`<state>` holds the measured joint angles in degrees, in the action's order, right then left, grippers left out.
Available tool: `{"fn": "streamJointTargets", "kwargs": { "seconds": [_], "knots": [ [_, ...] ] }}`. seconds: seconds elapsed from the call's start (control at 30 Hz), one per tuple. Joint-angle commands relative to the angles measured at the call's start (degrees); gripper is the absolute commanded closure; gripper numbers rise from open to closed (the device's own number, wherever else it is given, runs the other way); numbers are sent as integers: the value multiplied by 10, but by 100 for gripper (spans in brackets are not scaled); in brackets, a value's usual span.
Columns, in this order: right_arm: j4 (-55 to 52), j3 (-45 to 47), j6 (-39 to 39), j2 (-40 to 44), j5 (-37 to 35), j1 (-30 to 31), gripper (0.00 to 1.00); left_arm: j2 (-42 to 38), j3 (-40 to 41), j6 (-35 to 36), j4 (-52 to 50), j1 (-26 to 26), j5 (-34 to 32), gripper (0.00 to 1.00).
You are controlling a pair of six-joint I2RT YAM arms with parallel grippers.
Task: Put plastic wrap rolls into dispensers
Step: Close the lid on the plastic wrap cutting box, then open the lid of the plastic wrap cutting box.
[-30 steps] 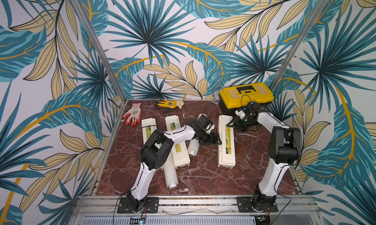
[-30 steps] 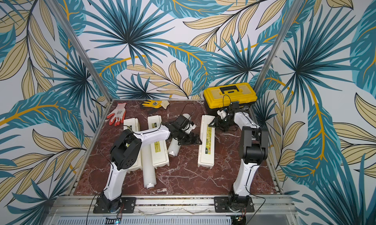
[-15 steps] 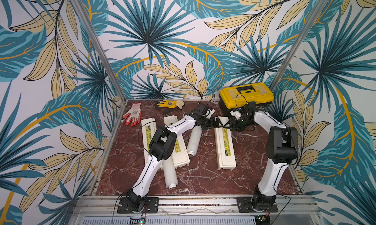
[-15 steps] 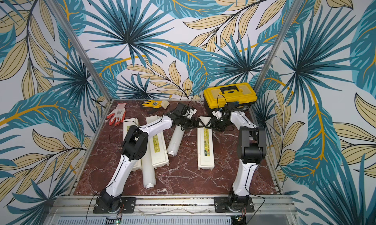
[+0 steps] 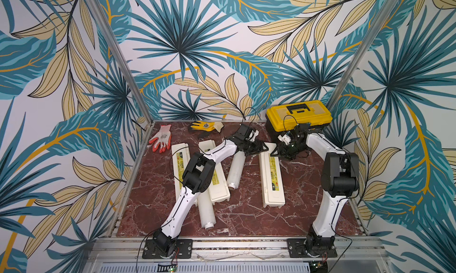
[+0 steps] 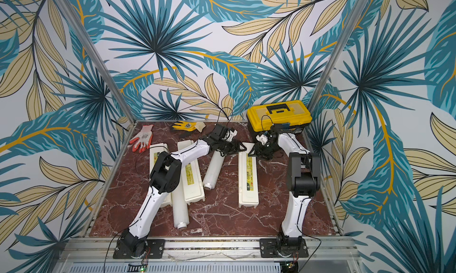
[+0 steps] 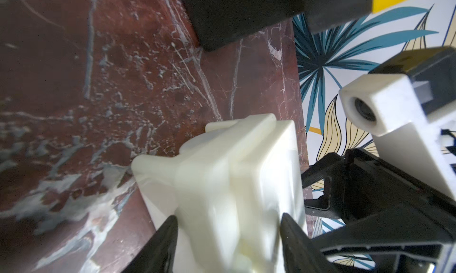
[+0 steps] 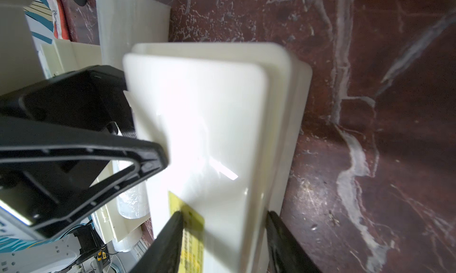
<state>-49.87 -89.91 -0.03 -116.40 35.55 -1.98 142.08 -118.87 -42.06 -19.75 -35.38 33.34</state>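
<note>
Left end effector [image 7: 228,217] reached dispenser [image 7: 234,160]; wrist view shows fingers [image 7: 165,237] gripping.

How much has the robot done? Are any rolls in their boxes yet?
Nothing looks done yet: two translucent-white plastic wrap rolls lie loose on the red marble table. In hand: the left gripper and right gripper are closed on the far end of the right-hand cream-white dispenser box. Left: opening it and loading every roll.

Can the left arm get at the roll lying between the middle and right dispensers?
Probably yes: the roll lies uncovered beside the left gripper, though that gripper grips the right-side dispenser and must release first.
</note>
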Motion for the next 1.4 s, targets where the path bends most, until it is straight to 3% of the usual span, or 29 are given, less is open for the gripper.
{"fn": "streamJointTargets", "kwargs": {
  "seconds": [0.0, 0.2, 0.4, 0.6, 0.87, 1.37],
  "knots": [
    [-45, 34, -4, -45, -98, 12, 45, 50, 47, -2, -85, -10, -68, 39],
    [-31, 51, 11, -20, -103, 11, 43, 31, 55, 8, -88, -16, -87, 42],
    [34, 92, 73, 69, -100, -5, 25, -47, 63, 39, -101, -32, -150, 20],
    [86, 138, 127, 181, -113, -28, 16, -136, 58, 60, -148, -65, -240, 14],
    [97, 229, 162, 259, -211, -30, 20, -195, 101, 44, -186, -109, -292, 13],
    [147, 306, 159, 261, -179, 6, 24, -192, 104, 26, -225, -154, -312, 10]
  ]
}}
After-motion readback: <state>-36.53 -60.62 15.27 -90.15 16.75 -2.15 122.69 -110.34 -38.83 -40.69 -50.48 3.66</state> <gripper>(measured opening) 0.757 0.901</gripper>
